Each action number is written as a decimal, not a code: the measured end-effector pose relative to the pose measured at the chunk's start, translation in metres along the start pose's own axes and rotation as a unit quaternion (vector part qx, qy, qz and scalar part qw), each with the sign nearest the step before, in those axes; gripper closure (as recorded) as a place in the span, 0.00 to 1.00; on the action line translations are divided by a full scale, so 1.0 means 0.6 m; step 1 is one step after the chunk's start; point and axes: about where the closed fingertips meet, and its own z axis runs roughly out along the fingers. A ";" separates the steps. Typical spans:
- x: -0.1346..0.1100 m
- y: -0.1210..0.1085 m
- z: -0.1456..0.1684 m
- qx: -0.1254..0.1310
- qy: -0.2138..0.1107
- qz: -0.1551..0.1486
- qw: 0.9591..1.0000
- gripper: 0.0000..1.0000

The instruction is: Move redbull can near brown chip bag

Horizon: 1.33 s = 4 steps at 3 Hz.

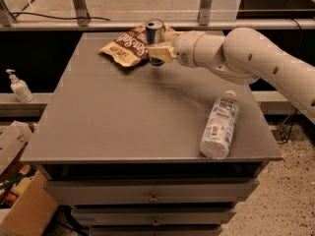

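Observation:
The redbull can is upright, blue and silver with a silver top, held in my gripper at the far middle of the grey table. The gripper is shut on the can; its tan fingers wrap the can's lower half. The brown chip bag, crinkled with white lettering, lies on the table just left of and behind the can, touching or overlapping it in this view. I cannot tell whether the can's base rests on the table. My white arm reaches in from the right.
A clear plastic bottle with a white label lies on its side near the table's front right edge. A hand sanitizer pump bottle stands on a ledge at left. Cardboard boxes sit on the floor at lower left. A metal rail runs behind the table.

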 end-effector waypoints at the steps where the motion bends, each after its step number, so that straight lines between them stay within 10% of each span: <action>1: 0.000 -0.052 0.020 0.028 0.003 -0.003 1.000 1.00; 3: 0.036 -0.101 0.047 0.052 0.033 -0.001 0.998 1.00; 4: 0.056 -0.109 0.051 0.056 0.045 0.009 0.997 0.82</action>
